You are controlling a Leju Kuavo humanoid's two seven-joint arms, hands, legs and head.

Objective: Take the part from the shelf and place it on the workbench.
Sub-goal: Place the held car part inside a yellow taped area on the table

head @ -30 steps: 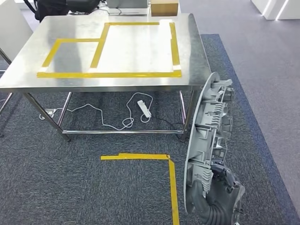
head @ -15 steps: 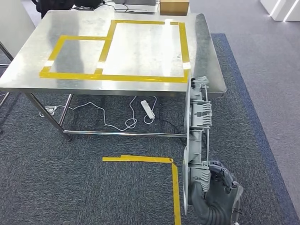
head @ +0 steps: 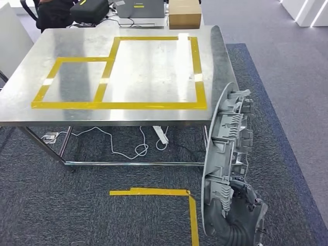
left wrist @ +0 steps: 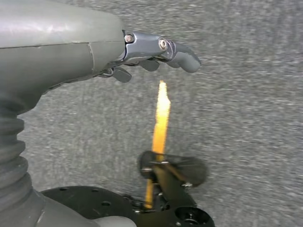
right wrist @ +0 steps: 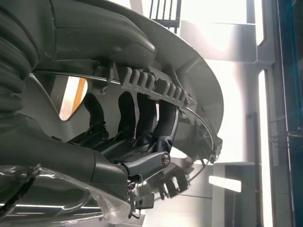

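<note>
Since a moment ago the whole view has shifted, the steel surface (head: 116, 72) sitting lower. At lower right, the right hand (head: 236, 215) grips the upright grey plastic part (head: 226, 154). Left wrist view: left hand (left wrist: 157, 52), fingers extended, empty. Right wrist view: fingers (right wrist: 143, 118) wrap the part's ribs.

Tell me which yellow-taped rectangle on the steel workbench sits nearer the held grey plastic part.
The larger rectangle, bordering the table edge beside the grey plastic part; the smaller one lies farther away.

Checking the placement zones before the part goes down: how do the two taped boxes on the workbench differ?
The left box is smaller and starts farther from the workbench's back edge; the right box is clearly larger and runs nearer that edge. Both are yellow tape outlines, empty, sharing one dividing strip and one front line.
</note>
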